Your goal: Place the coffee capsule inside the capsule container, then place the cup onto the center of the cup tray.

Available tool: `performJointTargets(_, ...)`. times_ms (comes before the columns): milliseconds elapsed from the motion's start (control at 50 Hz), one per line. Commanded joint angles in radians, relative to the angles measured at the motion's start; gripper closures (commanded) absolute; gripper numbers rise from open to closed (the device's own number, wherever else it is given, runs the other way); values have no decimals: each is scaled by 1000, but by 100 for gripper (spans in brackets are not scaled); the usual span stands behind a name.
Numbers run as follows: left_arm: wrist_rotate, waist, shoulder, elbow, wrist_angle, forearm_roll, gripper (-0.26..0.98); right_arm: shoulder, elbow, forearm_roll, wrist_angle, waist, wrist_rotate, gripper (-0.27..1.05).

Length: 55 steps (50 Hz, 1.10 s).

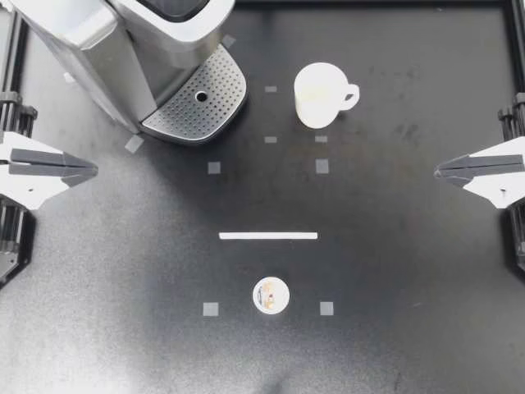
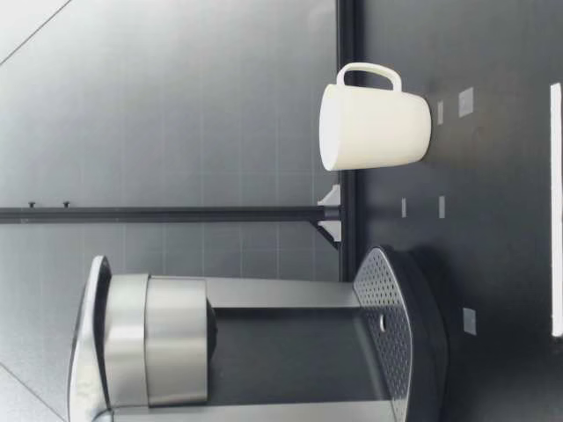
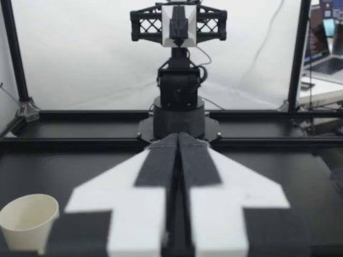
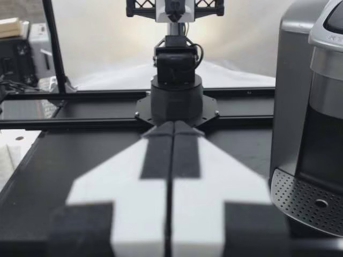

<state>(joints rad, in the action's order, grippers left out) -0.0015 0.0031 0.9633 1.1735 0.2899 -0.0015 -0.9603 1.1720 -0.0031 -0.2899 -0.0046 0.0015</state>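
left end effector (image 1: 92, 169) and right end effector (image 1: 439, 171) are resting closed. coffee capsule (image 1: 271, 295) is lying well apart from cup (image 1: 320, 94).

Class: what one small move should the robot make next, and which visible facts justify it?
Probably my right gripper should open its fingers and start toward the coffee capsule. It lies untouched on the table; my right gripper and the left both sit shut and empty at the sides, and the coffee machine stands on the left arm's side.
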Motion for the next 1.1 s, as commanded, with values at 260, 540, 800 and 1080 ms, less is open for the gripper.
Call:
performJointTargets(260, 11, 15, -2, -28, 11, 5, 67, 28, -51, 2, 57, -6, 2, 80)
performJointTargets(540, 5, 15, -12, -25, 12, 5, 67, 252, -190, 0, 305, 21, 2, 80)
performJointTargets(800, 11, 15, -46, -32, 9, 5, 67, 480, -311, 0, 426, 63, 3, 80)
performJointTargets(1080, 11, 15, -48, -25, 9, 3, 67, 643, -439, 0, 652, 95, -11, 67)
